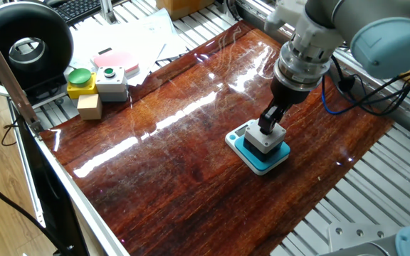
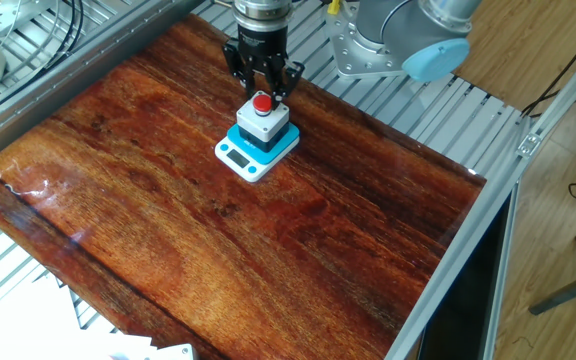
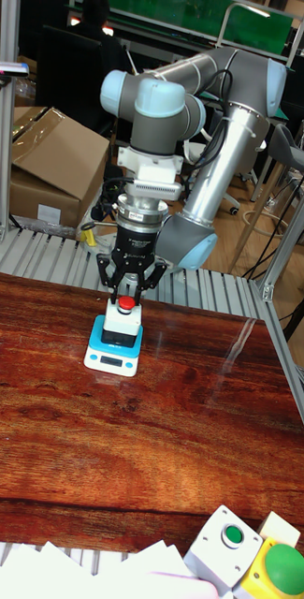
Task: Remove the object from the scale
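The object (image 2: pixel 262 122), a small grey box with a round red button, sits on the teal-topped scale (image 2: pixel 240 155) on the wooden table. It also shows in the tall fixed view, the object (image 3: pixel 122 323) resting on the scale (image 3: pixel 111 357). My gripper (image 2: pixel 263 88) hangs straight above it, open, with its fingers spread to either side of the red button and its tips near the box's top. From the other side, the gripper (image 1: pixel 269 122) partly hides the object (image 1: pixel 264 140) on the scale (image 1: pixel 260 158).
A grey box with a green button (image 1: pixel 111 81), a yellow box with a green button (image 1: pixel 81 82) and a wooden block (image 1: pixel 90 107) stand off the table's far-left corner. Papers and a black round device (image 1: pixel 25 43) lie behind them. Cables (image 1: pixel 347 85) trail by the arm.
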